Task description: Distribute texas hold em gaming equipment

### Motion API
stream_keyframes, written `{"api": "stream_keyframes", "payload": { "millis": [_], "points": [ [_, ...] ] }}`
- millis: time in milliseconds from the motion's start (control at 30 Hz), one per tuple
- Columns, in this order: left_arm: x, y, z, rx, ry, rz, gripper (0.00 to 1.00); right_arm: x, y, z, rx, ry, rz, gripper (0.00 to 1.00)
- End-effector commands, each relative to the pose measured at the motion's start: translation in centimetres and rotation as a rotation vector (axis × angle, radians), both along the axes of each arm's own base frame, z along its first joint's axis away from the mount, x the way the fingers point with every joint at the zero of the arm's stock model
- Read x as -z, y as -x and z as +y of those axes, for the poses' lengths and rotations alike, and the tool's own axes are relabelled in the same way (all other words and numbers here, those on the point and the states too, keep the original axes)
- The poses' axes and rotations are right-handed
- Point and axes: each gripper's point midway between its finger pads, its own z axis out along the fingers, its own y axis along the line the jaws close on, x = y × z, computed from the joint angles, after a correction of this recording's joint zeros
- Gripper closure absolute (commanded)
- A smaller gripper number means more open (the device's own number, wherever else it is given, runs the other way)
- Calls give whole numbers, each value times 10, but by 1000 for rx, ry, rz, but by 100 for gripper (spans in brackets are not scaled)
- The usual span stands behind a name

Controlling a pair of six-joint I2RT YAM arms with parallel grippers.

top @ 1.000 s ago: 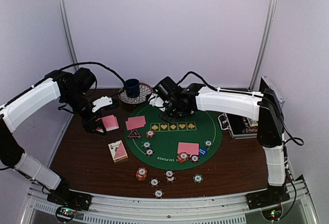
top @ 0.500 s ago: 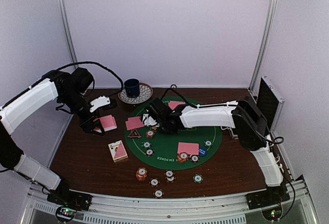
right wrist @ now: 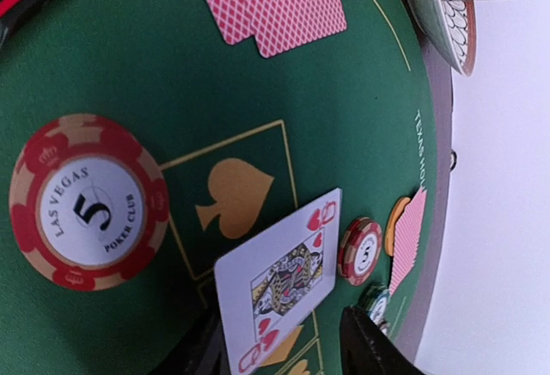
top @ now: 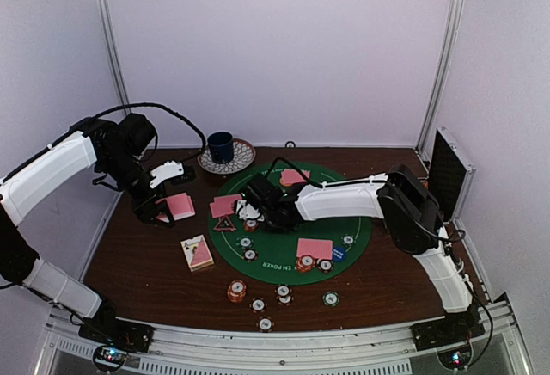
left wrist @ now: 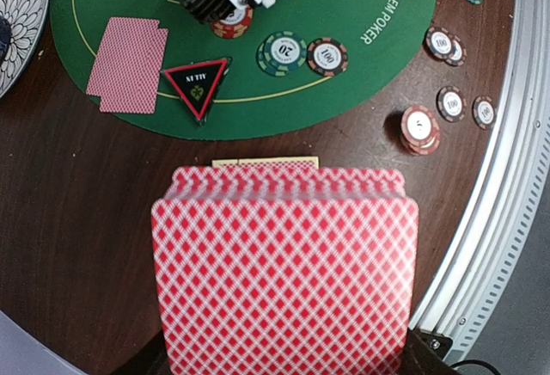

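A dark wooden table [top: 129, 263] is covered in the middle by a round green mat [top: 275, 239]. Over the wood at the left, a thick deck of pink-backed cards [left wrist: 284, 272] is held by the left gripper [top: 163, 210], whose jaws are clamped on it. The pack is slightly fanned and fills the lower half of the left wrist view.

The right gripper [right wrist: 279, 347] is stretched across to the mat's left part, low over the printed suit boxes. Its fingers [right wrist: 369, 349] are parted, and a face-up heart court card [right wrist: 275, 276] is seen lying between them, partly over the spade box [right wrist: 230, 196]. Contact between fingers and card cannot be made out, though the card seems to rest free on the felt.

A pair of face-down cards [top: 314, 248] is laid at the mat's near side, and a second pair [top: 295, 175] at its far side. A red five chip [right wrist: 88, 203] is set just beside the spade box. A small red-rimmed black triangle [left wrist: 198, 85] lies at the mat's rim, near a green chip [left wrist: 282, 51].
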Motion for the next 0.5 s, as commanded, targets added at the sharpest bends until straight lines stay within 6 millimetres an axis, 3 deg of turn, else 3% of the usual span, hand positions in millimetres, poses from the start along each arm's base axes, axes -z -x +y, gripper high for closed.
{"api": "stream_keyframes", "payload": {
  "millis": [0, 67, 200, 467],
  "points": [
    [-10, -1, -4, -8, 42, -14, 100, -29, 8, 14, 16, -139, 33, 45],
    [-11, -1, -5, -7, 47, -15, 100, -42, 8, 17, 32, -196, 41, 34],
    [-12, -1, -5, -6, 47, -14, 100, -65, 7, 16, 76, -282, 63, 23],
    [-12, -1, -5, -4, 49, -14, 100, -114, -15, -23, 320, -616, 198, 25]
  ]
}}
